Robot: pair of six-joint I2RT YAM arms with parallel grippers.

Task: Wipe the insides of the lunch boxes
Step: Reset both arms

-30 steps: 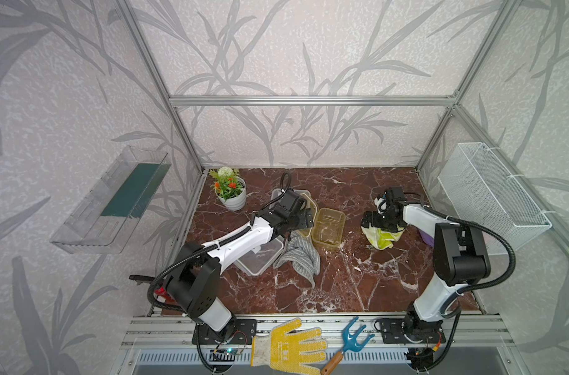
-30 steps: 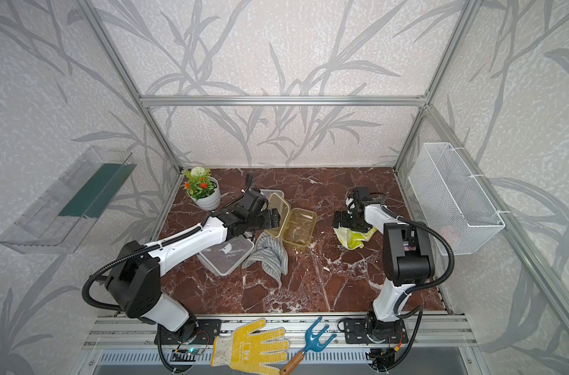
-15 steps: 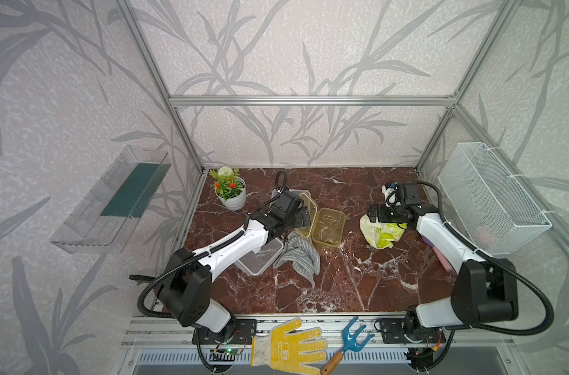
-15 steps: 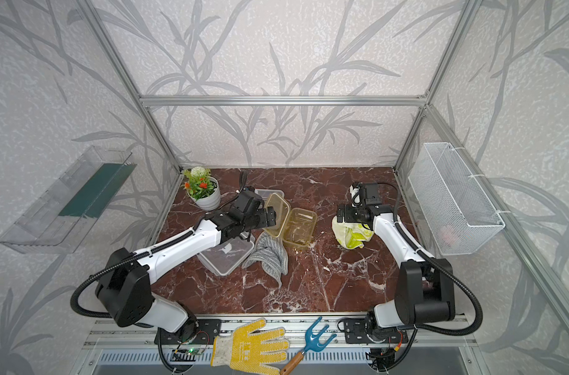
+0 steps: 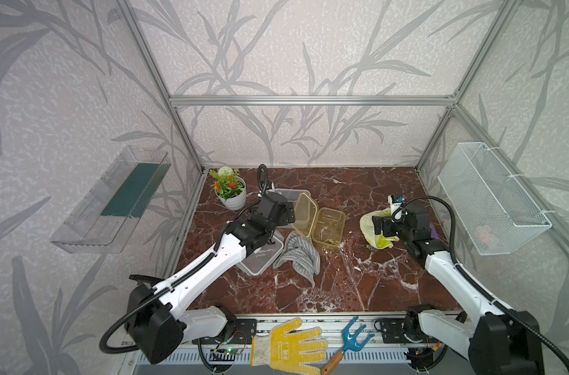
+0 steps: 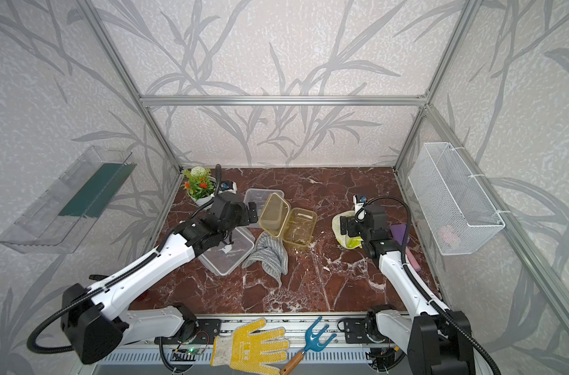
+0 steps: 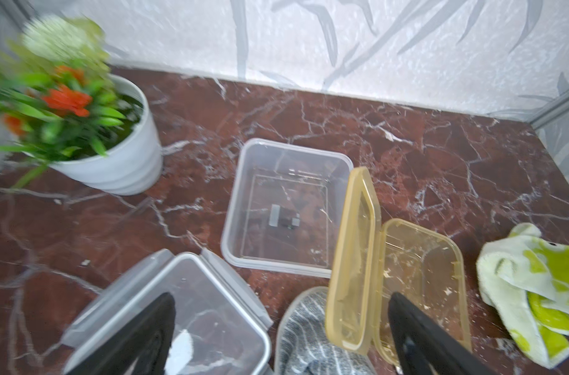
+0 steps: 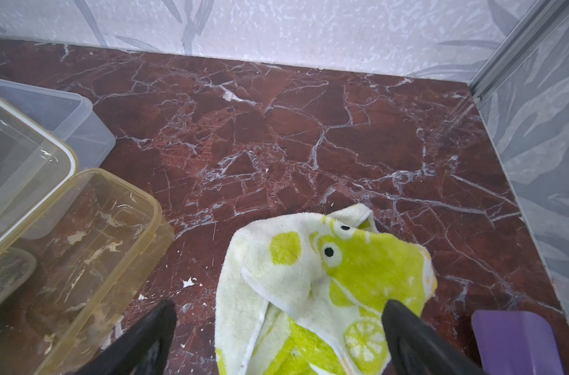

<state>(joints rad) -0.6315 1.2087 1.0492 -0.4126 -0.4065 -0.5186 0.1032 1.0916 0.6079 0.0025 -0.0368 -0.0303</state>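
Observation:
The amber lunch box (image 5: 328, 227) (image 6: 299, 230) stands open mid-table, its hinged lid (image 7: 351, 259) tipped upright and crumbs inside. Behind it sits the clear greyish lunch box (image 5: 289, 194) (image 7: 283, 211) without its lid. That grey-clipped lid (image 5: 260, 256) (image 7: 185, 308) lies in front, under my left arm. A grey striped cloth (image 5: 297, 256) (image 7: 309, 341) lies beside the amber box. My left gripper (image 5: 286, 214) (image 7: 283, 337) hovers open above the cloth and the lid's edge. My right gripper (image 5: 379, 227) (image 8: 276, 337) is open over a yellow-green towel (image 8: 325, 276) (image 6: 345, 230), touching nothing.
A potted plant (image 5: 231, 191) stands at the back left. A purple object (image 8: 517, 341) lies right of the towel. A clear tray (image 5: 114, 201) and a wire basket (image 5: 491, 198) hang on the side walls. A glove (image 5: 289, 347) and a small rake (image 5: 351, 344) lie on the front rail.
My right arm has unfolded and its gripper has come off the towel, which stays on the table. My left gripper has drawn slightly back from the amber lid.

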